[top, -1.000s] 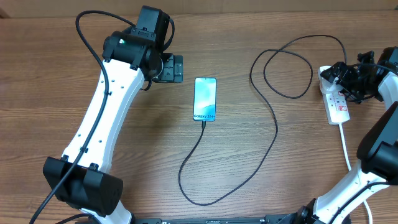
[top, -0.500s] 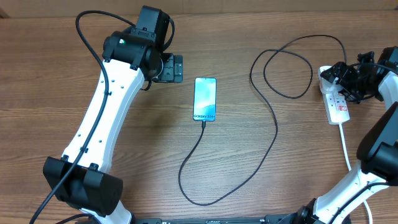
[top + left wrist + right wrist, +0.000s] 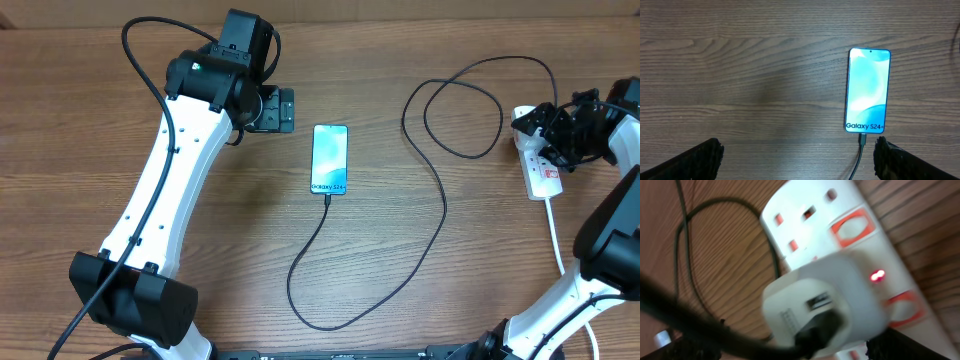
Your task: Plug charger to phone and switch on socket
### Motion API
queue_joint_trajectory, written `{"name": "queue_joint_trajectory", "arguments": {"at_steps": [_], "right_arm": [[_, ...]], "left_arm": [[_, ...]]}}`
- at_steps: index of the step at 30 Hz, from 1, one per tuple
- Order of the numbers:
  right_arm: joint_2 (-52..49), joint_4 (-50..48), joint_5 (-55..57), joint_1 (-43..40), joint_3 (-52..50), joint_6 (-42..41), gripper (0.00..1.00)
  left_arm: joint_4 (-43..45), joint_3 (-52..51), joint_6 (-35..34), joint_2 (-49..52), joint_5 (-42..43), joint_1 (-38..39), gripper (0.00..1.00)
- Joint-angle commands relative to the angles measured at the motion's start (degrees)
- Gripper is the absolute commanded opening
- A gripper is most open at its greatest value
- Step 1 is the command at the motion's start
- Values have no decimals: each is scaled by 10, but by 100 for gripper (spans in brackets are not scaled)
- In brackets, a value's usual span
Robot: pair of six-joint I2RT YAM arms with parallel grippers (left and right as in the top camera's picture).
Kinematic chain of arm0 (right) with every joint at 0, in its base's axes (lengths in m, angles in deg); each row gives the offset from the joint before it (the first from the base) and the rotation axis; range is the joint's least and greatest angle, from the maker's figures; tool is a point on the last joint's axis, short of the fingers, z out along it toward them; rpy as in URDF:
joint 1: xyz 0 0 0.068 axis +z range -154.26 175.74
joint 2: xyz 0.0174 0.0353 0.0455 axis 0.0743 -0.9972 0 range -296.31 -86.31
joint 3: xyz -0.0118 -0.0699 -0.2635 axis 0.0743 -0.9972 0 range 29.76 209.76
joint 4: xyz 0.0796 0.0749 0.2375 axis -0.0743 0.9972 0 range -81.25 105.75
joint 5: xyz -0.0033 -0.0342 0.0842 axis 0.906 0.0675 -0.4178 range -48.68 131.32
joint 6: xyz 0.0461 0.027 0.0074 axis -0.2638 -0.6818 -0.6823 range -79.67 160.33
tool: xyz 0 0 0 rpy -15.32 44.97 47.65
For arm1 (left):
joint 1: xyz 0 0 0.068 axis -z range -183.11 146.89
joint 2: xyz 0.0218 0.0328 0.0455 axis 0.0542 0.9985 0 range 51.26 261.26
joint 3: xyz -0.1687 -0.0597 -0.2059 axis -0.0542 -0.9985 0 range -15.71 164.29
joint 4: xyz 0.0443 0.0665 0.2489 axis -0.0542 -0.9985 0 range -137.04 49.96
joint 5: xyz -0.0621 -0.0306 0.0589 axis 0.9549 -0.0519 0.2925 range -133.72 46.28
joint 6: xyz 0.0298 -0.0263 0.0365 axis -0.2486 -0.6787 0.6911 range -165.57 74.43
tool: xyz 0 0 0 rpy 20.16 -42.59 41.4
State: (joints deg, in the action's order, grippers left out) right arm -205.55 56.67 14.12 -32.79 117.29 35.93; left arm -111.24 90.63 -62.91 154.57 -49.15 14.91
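The phone (image 3: 329,158) lies flat mid-table, cyan screen up. The charger (image 3: 440,215) has its small tip in the phone's near end (image 3: 863,140). Its black cable loops right to a white adapter (image 3: 825,300) seated in the socket (image 3: 545,176). My left gripper (image 3: 284,110) hovers open left of the phone (image 3: 868,91), with its fingertips (image 3: 700,160) spread wide. My right gripper (image 3: 549,131) stands open over the socket's far end. Its fingers (image 3: 900,347) flank the adapter and the black plug (image 3: 817,327). A small red light (image 3: 877,274) glows on the socket (image 3: 810,210).
The socket's thick white cord (image 3: 556,235) runs toward the near right, beside the right arm's base. The black cable makes a wide loop (image 3: 460,110) at the back and another (image 3: 310,300) near the front edge. The left arm (image 3: 170,190) spans the left side.
My right gripper has shifted slightly over the socket's far end and its jaws have narrowed a little. The left arm, phone and cable have not moved.
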Motion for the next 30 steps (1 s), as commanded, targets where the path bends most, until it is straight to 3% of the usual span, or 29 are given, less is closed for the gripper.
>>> {"name": "queue_joint_trajectory", "arguments": {"at_steps": [1,17,26,30], "right_arm": [[-13,6,1,9,-21,-16,93],[12,66,11,-17,15,-20,91],[151,121,45,-26,23,-46,93],[233,158,44,-23,23,-59,100]], "left_arm": [[-1,5,11,1,-7,0,100],[-1,5,11,1,-7,0,100],[-1,5,11,1,-7,0,100],[-1,5,11,1,-7,0,99]]}}
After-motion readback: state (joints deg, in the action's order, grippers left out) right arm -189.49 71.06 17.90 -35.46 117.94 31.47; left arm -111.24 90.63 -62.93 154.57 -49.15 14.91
